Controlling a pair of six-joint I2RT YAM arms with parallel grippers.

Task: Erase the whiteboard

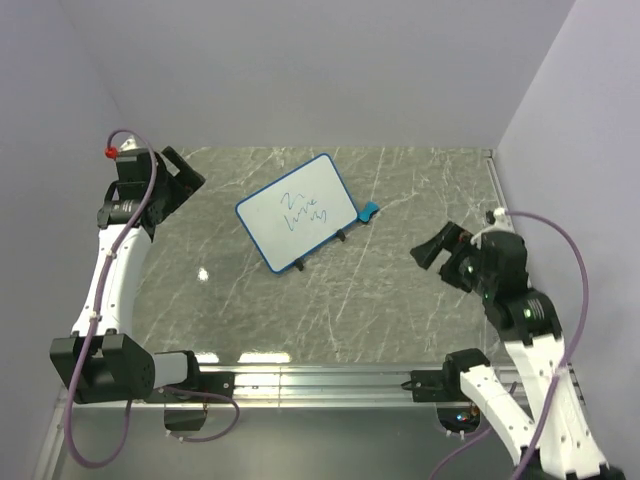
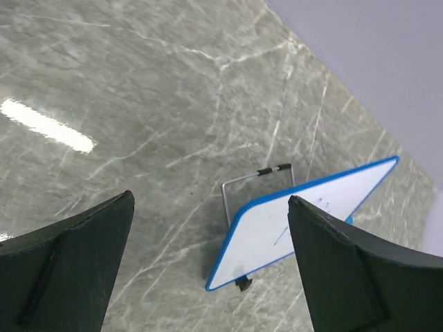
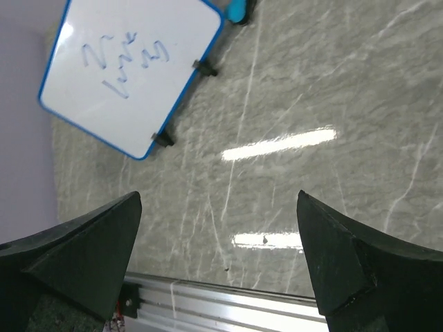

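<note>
Both my pincers are spread wide and hold nothing: the left pincer (image 2: 211, 200) hangs to the left of the whiteboard (image 1: 297, 212), the right pincer (image 3: 218, 197) to its right and nearer me. The whiteboard stands tilted on its wire prop, mid-tabletop (image 1: 400, 300), with dark scribbles across its face. The small blue eraser (image 1: 368, 211) lies just beside the whiteboard's right edge, so I judge fetching it to be the step in hand. I would pinch it by its sides with my right pincer, wiping face free. My left should brace the whiteboard's rim, since a propped board may slide or tip. The scribbles are loose squiggles, not readable words; I see no brand or label.
</note>
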